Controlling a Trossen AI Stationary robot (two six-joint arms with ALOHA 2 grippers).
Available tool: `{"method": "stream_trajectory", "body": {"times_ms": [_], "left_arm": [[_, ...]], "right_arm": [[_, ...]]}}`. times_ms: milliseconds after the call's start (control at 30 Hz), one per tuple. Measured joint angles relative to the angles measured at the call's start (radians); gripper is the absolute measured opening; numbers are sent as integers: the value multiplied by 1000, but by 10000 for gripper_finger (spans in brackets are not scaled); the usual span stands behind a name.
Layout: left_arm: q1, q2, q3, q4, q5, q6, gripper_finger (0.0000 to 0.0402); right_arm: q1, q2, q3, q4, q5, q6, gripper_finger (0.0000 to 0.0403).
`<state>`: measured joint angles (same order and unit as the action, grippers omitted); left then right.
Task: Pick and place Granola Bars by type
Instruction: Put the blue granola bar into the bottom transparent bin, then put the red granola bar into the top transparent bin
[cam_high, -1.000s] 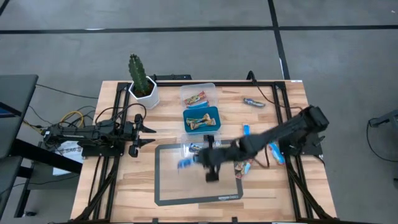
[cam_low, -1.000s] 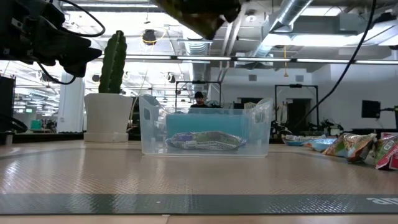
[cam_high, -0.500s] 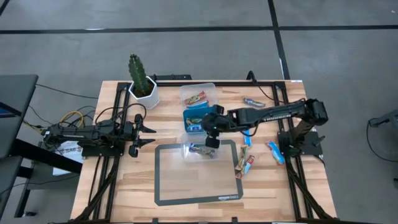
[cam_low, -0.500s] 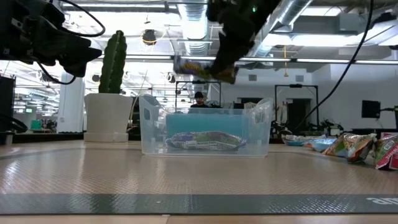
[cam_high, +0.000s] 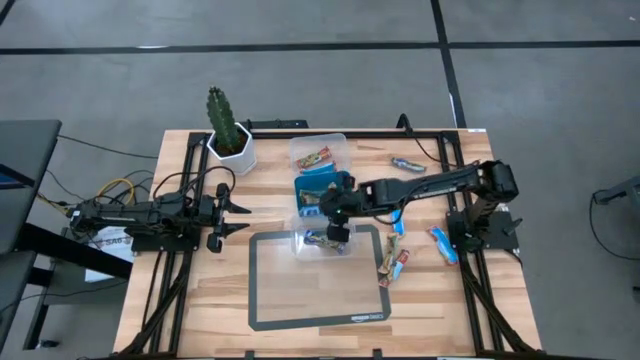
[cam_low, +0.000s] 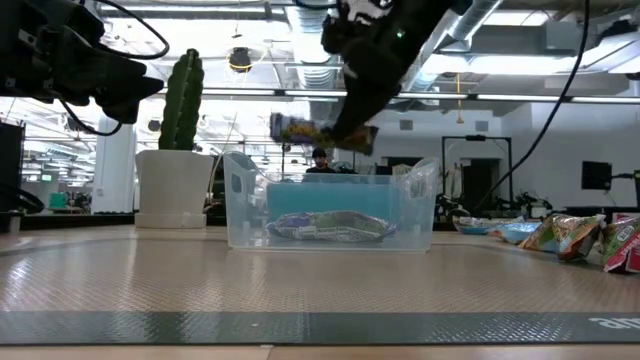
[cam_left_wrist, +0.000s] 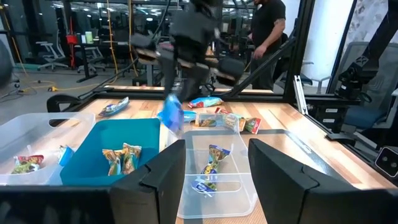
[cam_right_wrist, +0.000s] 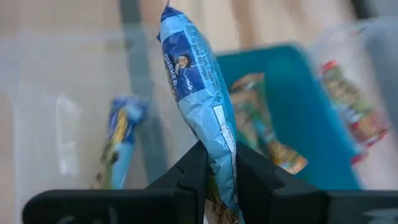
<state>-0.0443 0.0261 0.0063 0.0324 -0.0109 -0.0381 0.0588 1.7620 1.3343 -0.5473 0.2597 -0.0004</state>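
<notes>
My right gripper (cam_high: 336, 212) hovers over the three tubs, shut on a bright blue granola bar (cam_right_wrist: 193, 81), which also shows in the low view (cam_low: 300, 130). Below it, the near clear tub (cam_high: 300, 247) holds blue bars (cam_right_wrist: 118, 143). The blue tub (cam_high: 345, 182) holds brown-gold bars (cam_right_wrist: 261, 124), and the far clear tub (cam_high: 338, 143) holds a red-and-green bar and a light blue bar. Several more bars (cam_high: 395, 262) lie loose on the table's right half. My left gripper (cam_high: 240, 215) waits open at the table's left. My right gripper pinches the blue bar by one end (cam_right_wrist: 219, 146) between its two fingers (cam_right_wrist: 193, 171), which lie across it. It comes from above, slanting down. The bar is lifted clear above the tubs, and its free end (cam_left_wrist: 171, 115) sticks out past the fingertips.
A potted cactus (cam_high: 228, 130) stands at the far left of the table. A dark-framed mat (cam_high: 270, 300) lies in the near middle, with the near clear tub on its far edge. A person (cam_left_wrist: 267, 31) stands beyond the table's right side.
My right gripper has carried the blue bar from above the mat toward the table's far edge, to a spot over the tubs. In the last half second it has sunk a little and shifted slightly left. It has stayed shut on the bar.
</notes>
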Motion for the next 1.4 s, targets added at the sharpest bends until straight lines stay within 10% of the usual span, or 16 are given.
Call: {"method": "stream_trajectory", "body": {"times_ms": [633, 1400], "left_arm": [[0, 1, 0, 0, 0, -10, 168], [0, 1, 0, 0, 0, -10, 168]], "right_arm": [[60, 123, -1, 42, -26, 30, 63], [135, 79, -3, -144, -23, 55, 156]]}}
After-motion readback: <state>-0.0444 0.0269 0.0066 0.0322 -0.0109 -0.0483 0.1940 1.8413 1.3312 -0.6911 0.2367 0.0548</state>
